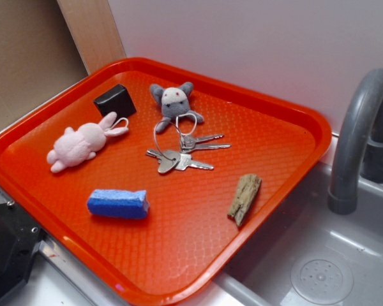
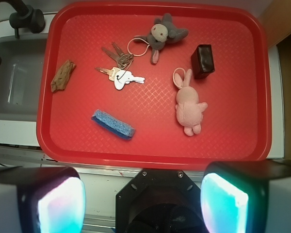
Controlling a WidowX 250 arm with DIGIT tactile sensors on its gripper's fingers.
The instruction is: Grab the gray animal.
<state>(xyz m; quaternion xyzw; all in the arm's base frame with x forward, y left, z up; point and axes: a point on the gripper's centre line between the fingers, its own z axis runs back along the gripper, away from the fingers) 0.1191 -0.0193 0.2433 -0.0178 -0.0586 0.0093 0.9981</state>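
Orange-red tray [image 1: 293,137] sits on the counter, one corner overhanging a gray sink [image 1: 319,268] with a gray faucet [image 1: 360,134] beside it.

Gray animal [image 1: 173,102] lies near the tray's far edge as seen from the exterior camera, face up, ears pointing toward the back wall. White face with tiny red marks. A white loop [image 1: 186,122] runs from it toward a bunch of keys [image 1: 182,154] lying just beside it, toward the tray's middle. In the wrist view the same toy [image 2: 163,34] shows at the top of the tray, right of centre, with the loop [image 2: 138,46] trailing left to the keys [image 2: 119,68].

Other items on the tray, all apart from each other:
- small black box [image 1: 115,101], just left of the gray toy
- pink plush rabbit [image 1: 83,143], lying flat below the box (larger than the gray one)
- blue sponge [image 1: 117,203], nearer the front edge
- brown piece of wood or bark [image 1: 244,199], toward the sink side

Gripper [image 2: 143,199]: the wrist view shows both fingers [image 2: 58,201] at the bottom of the frame, set wide apart, nothing between them. It hangs outside the tray's near edge, well apart from the gray animal, touching nothing. In the exterior view only a dark piece of the robot [image 1: 6,255] shows at the lower left corner.
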